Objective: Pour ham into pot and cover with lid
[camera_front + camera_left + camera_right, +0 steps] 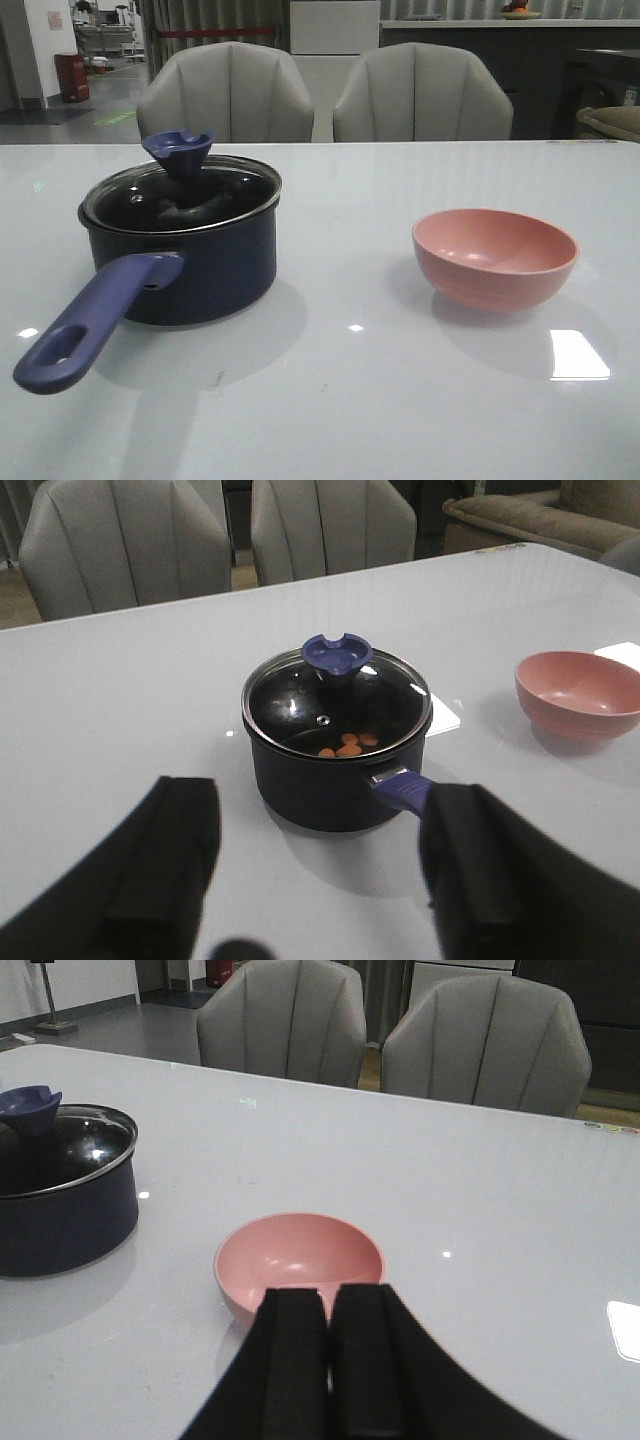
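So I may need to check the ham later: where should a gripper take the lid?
By the flared dark blue knob at the centre of the lid, coming straight down from above. It stands upright above the flat glass, and its narrower neck gives fingers a hold.

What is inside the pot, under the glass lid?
Through the lid, the left wrist view shows a few orange ham bits on the dark bottom of the pot. The knob and glare hide part of the inside.

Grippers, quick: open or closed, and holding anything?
Left gripper: open, empty, in front of the pot.
Right gripper: closed, empty, by the pink bowl.
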Robot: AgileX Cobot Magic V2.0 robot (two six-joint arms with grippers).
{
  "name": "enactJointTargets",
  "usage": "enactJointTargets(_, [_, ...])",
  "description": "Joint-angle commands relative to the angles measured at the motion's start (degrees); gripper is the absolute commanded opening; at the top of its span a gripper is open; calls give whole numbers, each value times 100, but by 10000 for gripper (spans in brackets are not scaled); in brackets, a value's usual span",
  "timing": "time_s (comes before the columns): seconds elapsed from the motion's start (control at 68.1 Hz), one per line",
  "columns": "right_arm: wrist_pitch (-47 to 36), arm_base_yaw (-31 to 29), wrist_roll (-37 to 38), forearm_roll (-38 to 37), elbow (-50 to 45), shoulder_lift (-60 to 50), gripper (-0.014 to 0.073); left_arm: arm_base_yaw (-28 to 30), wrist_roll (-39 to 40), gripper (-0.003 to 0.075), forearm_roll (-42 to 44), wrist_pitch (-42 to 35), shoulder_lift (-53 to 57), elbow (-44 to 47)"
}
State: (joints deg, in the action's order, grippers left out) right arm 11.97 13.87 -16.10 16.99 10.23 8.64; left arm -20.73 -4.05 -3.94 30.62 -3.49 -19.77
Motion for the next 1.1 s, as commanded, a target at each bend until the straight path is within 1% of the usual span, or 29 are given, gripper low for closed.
enactJointTargets(0.0, [-447, 4, -53, -1, 154, 42, 159, 10, 9, 215, -5, -578, 150, -70])
enactJointTargets(0.059, [-447, 4, -53, -1, 154, 42, 159, 10, 9, 108, -5, -638, 175, -70])
enactJointTargets(0.073, [-447, 4, -53, -1, 154, 42, 159, 10, 9, 100, -5, -638, 175, -70])
enactJointTargets(0.132, [-447, 4, -53, -1, 154, 42, 159, 10, 9, 125, -5, -625, 175, -54])
enactJointTargets(0.69, [-447, 4, -53, -1, 154, 42, 159, 10, 9, 119, -5, -649, 175, 0])
enactJointTargets(0.749, [-447, 4, -53, -1, 154, 42, 159, 65, 9, 119, 144, -749, 175, 91])
enactJointTargets(0.852, [-447, 4, -53, -1, 154, 42, 159, 467, 9, 119, 184, -1228, 175, 443])
enactJointTargets(0.955, [-447, 4, -53, -1, 154, 42, 159, 1067, 120, 119, 218, -1974, 175, 947])
enactJointTargets(1.087, [-447, 4, -53, -1, 154, 42, 159, 1604, 673, 119, 354, -2698, 273, 1501])
